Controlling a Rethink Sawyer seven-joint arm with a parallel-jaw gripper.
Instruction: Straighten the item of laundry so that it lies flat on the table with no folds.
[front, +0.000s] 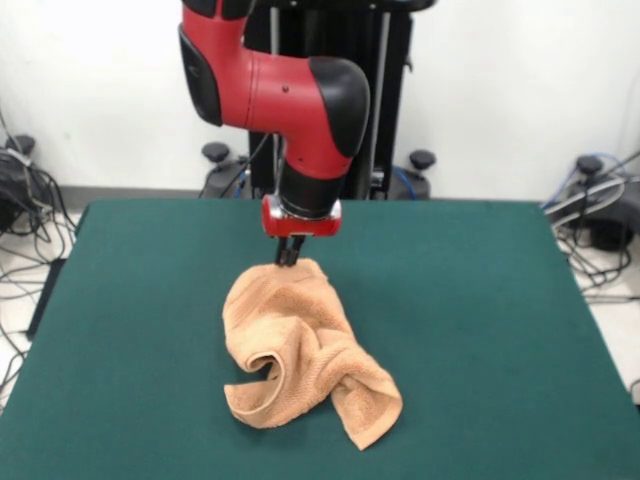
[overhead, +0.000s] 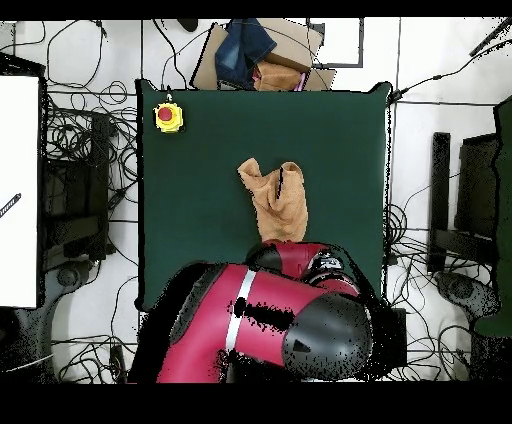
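Observation:
The peach-orange towel (front: 300, 350) lies crumpled and rolled on the green table (front: 480, 320), with folds and a curled flap at its near end. It also shows in the overhead view (overhead: 275, 200) as a bunched shape on the table (overhead: 200, 220). My gripper (front: 290, 258) points straight down at the towel's far edge, its fingers drawn together and pinching the cloth there. In the overhead view the red arm (overhead: 290, 320) covers the gripper and the towel's near edge.
A yellow box with a red button (overhead: 168, 117) sits at one table corner. A cardboard box with clothes (overhead: 260, 55) stands beyond the table edge. Cables lie on the floor all round (front: 30, 230).

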